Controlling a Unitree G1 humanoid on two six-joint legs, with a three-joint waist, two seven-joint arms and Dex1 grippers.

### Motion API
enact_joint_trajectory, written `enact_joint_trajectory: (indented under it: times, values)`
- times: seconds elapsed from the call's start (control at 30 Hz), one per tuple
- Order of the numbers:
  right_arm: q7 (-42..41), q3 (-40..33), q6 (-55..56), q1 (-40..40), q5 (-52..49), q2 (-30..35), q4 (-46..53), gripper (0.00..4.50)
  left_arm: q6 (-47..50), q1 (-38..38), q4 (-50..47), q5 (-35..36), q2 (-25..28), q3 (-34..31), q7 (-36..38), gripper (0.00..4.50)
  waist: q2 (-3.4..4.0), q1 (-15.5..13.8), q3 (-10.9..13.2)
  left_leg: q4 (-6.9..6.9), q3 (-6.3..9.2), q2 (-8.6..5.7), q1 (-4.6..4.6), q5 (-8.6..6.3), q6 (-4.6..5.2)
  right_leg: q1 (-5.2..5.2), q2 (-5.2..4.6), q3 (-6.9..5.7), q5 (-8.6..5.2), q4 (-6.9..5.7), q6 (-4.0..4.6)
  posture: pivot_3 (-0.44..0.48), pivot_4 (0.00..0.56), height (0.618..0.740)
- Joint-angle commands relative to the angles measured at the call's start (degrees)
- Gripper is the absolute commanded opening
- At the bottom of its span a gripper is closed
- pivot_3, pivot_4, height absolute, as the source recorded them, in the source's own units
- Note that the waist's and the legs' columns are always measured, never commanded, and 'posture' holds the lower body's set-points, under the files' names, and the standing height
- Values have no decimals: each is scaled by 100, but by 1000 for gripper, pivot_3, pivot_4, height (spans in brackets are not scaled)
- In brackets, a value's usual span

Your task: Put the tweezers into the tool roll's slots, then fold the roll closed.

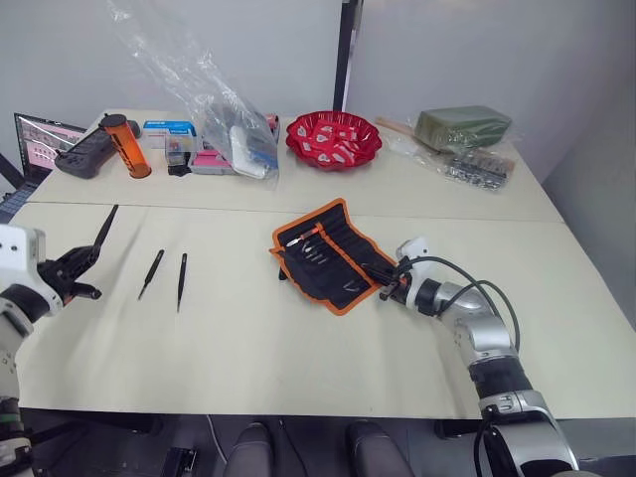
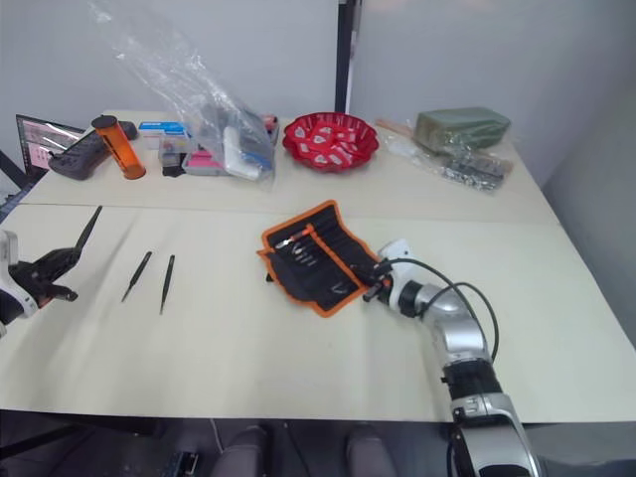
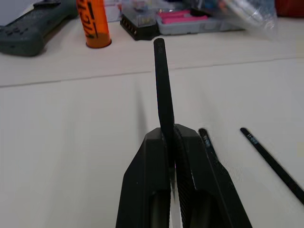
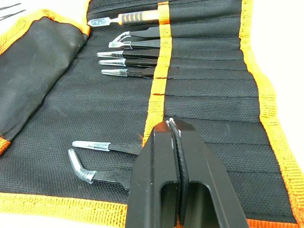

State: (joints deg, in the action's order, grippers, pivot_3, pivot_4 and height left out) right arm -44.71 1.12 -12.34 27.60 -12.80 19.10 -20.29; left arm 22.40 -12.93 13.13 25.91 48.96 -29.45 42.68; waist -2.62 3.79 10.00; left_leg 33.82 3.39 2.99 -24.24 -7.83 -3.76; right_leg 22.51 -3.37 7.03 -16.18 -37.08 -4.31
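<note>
The tool roll lies open in the middle of the table, black with orange binding. Several tweezers with clear tip caps sit in its slots, plus an orange-handled tool. My right gripper is shut, its tips resting over the roll's orange inner stripe near the right edge. Far to the left, my left gripper is shut on one black tweezer, which points up and away above the table. Two more tweezers lie loose on the table just right of that gripper.
Along the back of the table stand a red bowl, a clear plastic bag, an orange cylinder, a dark controller and a green packet. A laptop sits at the far left.
</note>
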Motion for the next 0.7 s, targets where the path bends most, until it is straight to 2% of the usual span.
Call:
enact_joint_trajectory:
  times: [0.03,0.23,0.47,0.7]
  values:
    - [107,-202,-142,-40,-170,63,389,0,192,-352,-497,71,230,306,224,36,1,-18,2,1,0,0,-3,0,0,2,0,0,0,0,0,0,150,740]
    - [182,-112,-251,-288,-147,49,712,0,971,-1272,-886,42,381,1307,560,36,3,-19,3,1,1,-1,-9,1,1,7,2,2,-2,0,-4,0,150,740]
    - [273,54,-214,-563,24,36,781,0,1935,-2282,-1567,83,278,2496,931,36,3,21,4,1,4,-1,-15,1,2,11,7,4,-4,-2,-9,0,150,740]
    - [309,146,-182,-662,123,48,819,0,2812,-2647,-2847,60,316,3376,974,36,3,26,4,1,4,-1,-13,1,2,9,7,6,-6,-2,-13,0,150,740]
